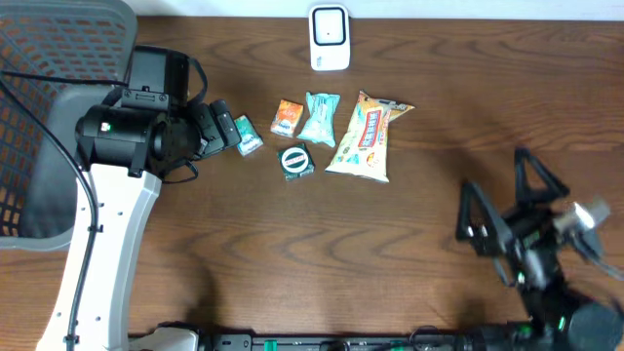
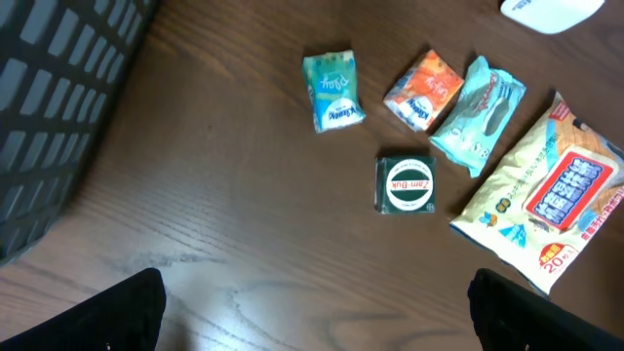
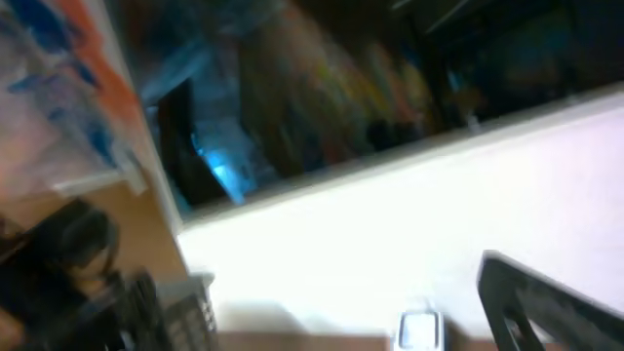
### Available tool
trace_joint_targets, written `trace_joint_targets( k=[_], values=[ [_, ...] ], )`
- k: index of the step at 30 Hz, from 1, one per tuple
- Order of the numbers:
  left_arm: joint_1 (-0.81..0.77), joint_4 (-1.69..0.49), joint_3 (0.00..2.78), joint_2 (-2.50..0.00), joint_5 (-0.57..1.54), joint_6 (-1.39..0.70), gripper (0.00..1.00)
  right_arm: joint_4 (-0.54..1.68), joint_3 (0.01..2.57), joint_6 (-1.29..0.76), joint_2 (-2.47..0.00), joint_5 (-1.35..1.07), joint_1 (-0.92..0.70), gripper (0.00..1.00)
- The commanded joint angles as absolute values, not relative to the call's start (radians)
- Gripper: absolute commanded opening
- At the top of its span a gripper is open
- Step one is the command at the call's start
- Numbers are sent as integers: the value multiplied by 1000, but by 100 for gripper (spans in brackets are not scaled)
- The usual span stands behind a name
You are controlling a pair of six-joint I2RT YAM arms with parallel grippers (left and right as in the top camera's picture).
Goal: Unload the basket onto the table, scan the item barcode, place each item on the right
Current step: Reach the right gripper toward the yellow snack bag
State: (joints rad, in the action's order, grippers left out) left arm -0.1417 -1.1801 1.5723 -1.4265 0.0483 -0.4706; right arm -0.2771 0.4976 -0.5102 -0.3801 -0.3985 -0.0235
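Note:
Several small items lie in a cluster on the wooden table: a green packet [image 1: 248,136], an orange packet [image 1: 287,118], a teal packet [image 1: 320,118], a dark green box with a round logo [image 1: 296,161] and a large yellow snack bag [image 1: 370,136]. A white barcode scanner [image 1: 330,37] stands at the far edge. My left gripper [image 1: 226,127] hovers open just left of the green packet [image 2: 331,90]; the dark box [image 2: 406,184] lies ahead between its fingers [image 2: 127,312]. My right gripper [image 1: 492,190] stands open and empty at the right, apart from the items.
A grey plastic basket [image 1: 39,117] stands on the table's left side. The right wrist view is blurred, showing one finger [image 3: 531,302], the scanner [image 3: 419,330] and a white wall beyond.

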Motion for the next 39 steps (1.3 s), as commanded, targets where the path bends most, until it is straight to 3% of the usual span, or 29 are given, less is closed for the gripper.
trace_joint_targets(
  k=[1, 4, 11, 23, 39],
  values=[
    [-139, -1185, 1581, -1422, 36, -465, 98, -108, 679, -294, -578, -495, -15, 99],
    [-139, -1185, 1581, -1422, 36, -465, 98, 194, 917, -177, -849, -599, -15, 99],
    [-139, -1185, 1581, -1422, 36, -465, 98, 516, 1136, -114, -1151, -531, -86, 99],
    [-139, -1185, 1581, -1422, 36, -465, 98, 588, 1139, -68, -1283, -181, -411, 99],
    [-139, -1185, 1581, -1422, 36, -465, 98, 620, 1136, -66, -1337, -186, -464, 99]
  ],
)
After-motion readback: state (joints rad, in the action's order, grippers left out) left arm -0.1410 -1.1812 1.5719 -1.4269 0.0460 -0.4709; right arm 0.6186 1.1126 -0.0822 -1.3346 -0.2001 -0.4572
